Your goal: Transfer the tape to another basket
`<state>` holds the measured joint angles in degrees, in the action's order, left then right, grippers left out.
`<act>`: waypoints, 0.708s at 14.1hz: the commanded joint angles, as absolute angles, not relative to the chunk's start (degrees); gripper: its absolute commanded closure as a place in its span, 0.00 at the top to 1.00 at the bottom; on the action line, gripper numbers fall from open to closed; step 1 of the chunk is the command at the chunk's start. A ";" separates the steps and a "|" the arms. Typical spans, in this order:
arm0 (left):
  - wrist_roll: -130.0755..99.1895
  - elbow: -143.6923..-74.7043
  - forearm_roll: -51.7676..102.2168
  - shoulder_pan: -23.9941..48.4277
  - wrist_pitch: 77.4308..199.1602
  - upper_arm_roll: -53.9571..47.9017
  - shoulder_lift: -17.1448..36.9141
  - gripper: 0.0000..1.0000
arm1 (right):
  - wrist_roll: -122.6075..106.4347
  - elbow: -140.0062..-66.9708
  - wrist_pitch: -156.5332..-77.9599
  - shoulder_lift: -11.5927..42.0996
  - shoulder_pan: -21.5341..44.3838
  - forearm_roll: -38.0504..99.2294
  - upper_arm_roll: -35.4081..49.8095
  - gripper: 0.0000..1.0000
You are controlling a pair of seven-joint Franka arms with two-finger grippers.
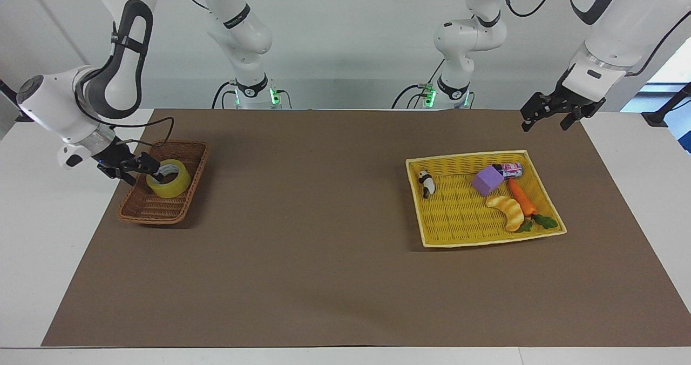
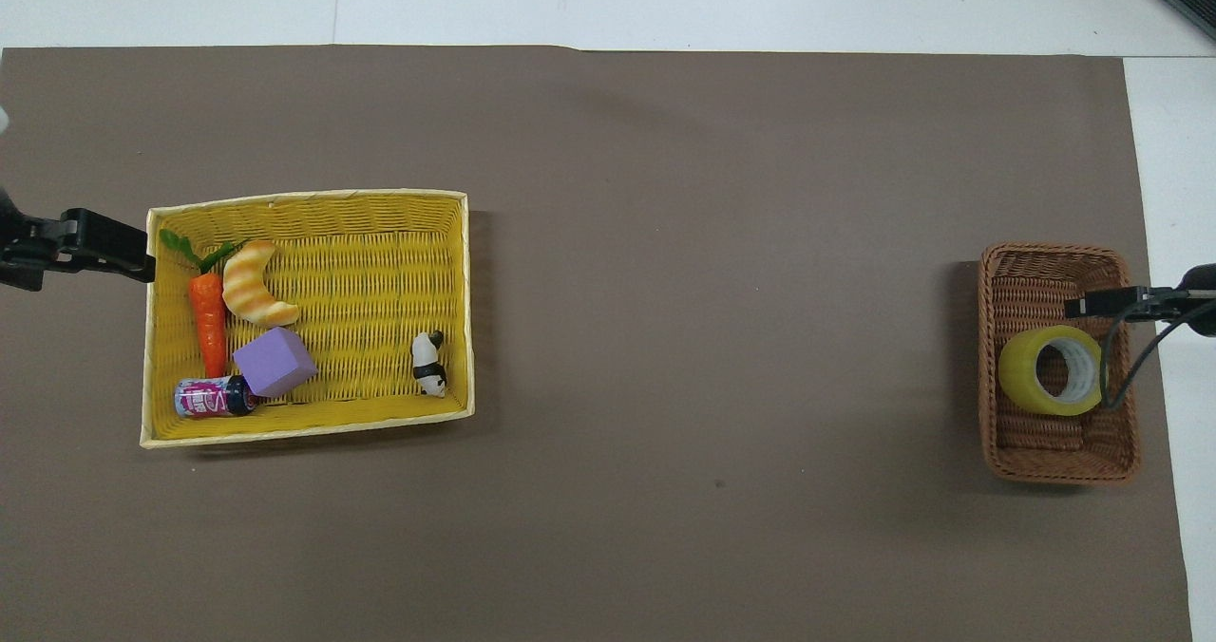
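hovering over the wicker basket (image 1: 162, 184), the right gripper (image 1: 144, 166) is at the edge of the tape (image 1: 169, 178), at the side toward the right arm's end of the table. in the overhead view this gripper (image 2: 1102, 302) shows as a dark bar over the basket's (image 2: 1057, 272) rim, apart from the tape (image 2: 1053, 384). its fingers are apart and hold nothing; if one tip touches the roll, i cannot tell.

the tape, a roll of translucent yellow packing tape with a white core, rests inside the dark brown wicker basket. it is tilted, with its opening turned partly toward the right arm's end of the table. the basket stands on the brown mat (image 1: 302, 230) at the right arm's end of the table.

the left gripper (image 1: 548, 115) is in the air over the mat near its edge at the left arm's end, and it waits there. its fingers are spread and it holds nothing. in the overhead view it (image 2: 104, 243) is just beside the rim of the yellow woven tray (image 2: 304, 203).

the yellow tray (image 1: 469, 159) lies toward the left arm's end of the table, well apart from the basket. in it are a toy carrot (image 1: 521, 196), a striped croissant toy (image 1: 507, 210) beside the carrot, a purple block (image 1: 487, 180), a small pink can (image 1: 510, 169) touching the block, and a small panda figure (image 1: 426, 183) apart from the others.
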<state>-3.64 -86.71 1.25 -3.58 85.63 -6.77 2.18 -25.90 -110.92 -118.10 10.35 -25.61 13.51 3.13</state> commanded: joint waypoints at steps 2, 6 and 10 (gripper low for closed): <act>-2.90 -88.68 1.67 -4.31 86.66 -7.12 0.53 1.00 | -13.92 -107.76 -114.71 8.97 -20.49 10.20 3.34 1.00; -2.90 -88.68 1.76 -4.39 86.66 -7.03 0.53 1.00 | -0.30 -106.70 -109.61 5.02 -14.08 8.27 3.34 1.00; -2.90 -88.68 1.76 -4.31 86.66 -7.12 0.53 1.00 | 12.36 -107.75 -106.88 1.24 -5.91 4.15 3.43 1.00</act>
